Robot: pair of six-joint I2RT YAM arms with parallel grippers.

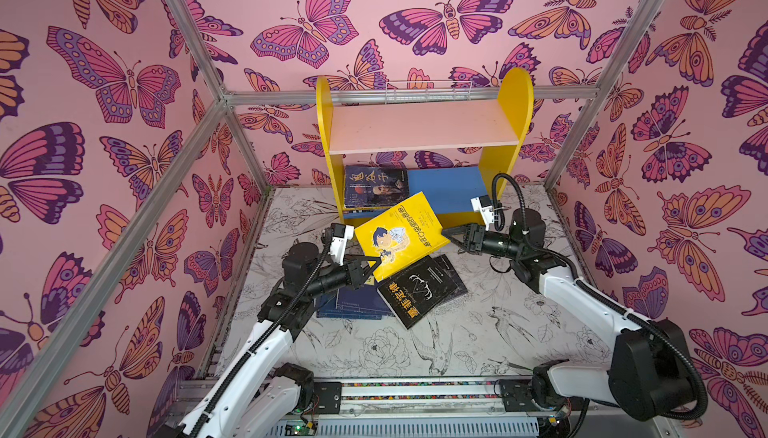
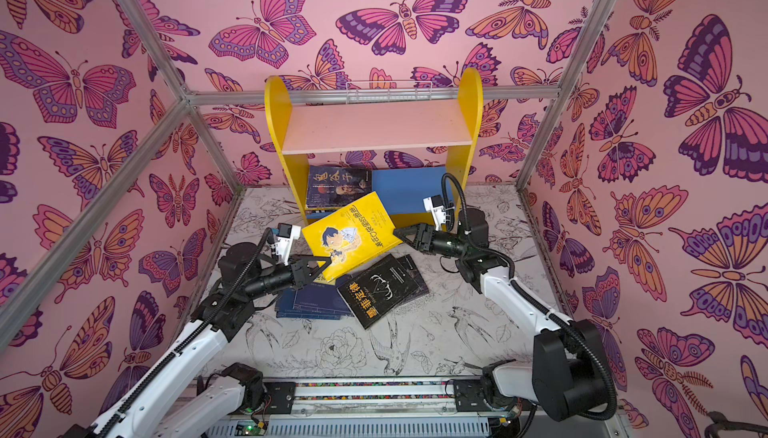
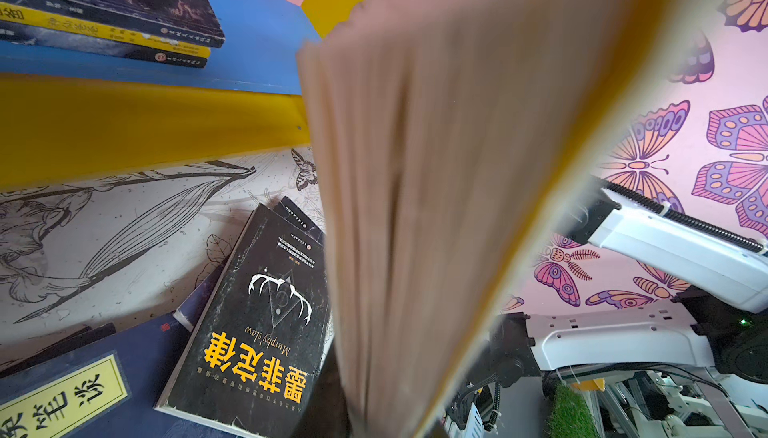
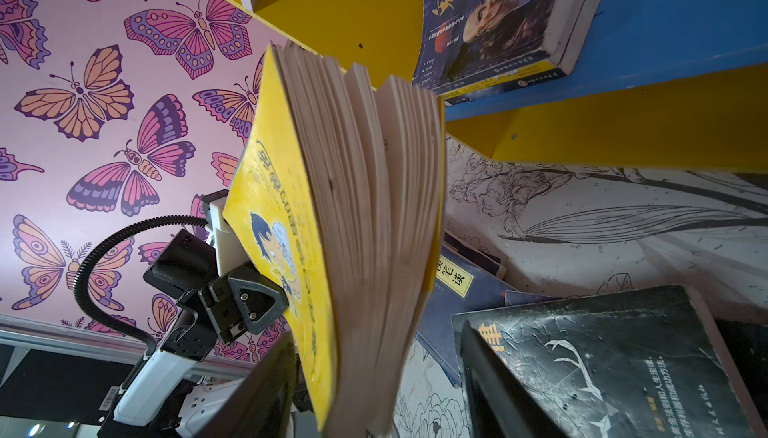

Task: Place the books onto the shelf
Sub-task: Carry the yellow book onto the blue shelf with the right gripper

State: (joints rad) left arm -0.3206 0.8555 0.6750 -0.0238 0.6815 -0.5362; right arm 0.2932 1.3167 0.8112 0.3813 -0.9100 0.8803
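Observation:
A yellow cartoon-boy book (image 1: 399, 236) hangs tilted in the air in front of the shelf (image 1: 419, 128). My left gripper (image 1: 372, 267) is shut on its lower left corner. My right gripper (image 1: 446, 234) is open at the book's right corner. In the right wrist view the page edges (image 4: 374, 207) pass between its fingers (image 4: 257, 390) with a gap on each side. A dark book with a face (image 1: 376, 186) tops a small stack on the blue lower board (image 1: 451, 190). On the table lie a black book (image 1: 424, 290) and a navy blue book (image 1: 349, 309).
The pale pink upper board (image 2: 374, 128) is bare. The right half of the blue lower board (image 2: 409, 188) is free. Butterfly-patterned walls and metal frame posts (image 1: 232, 132) close in the flower-printed table (image 1: 457, 340) on three sides.

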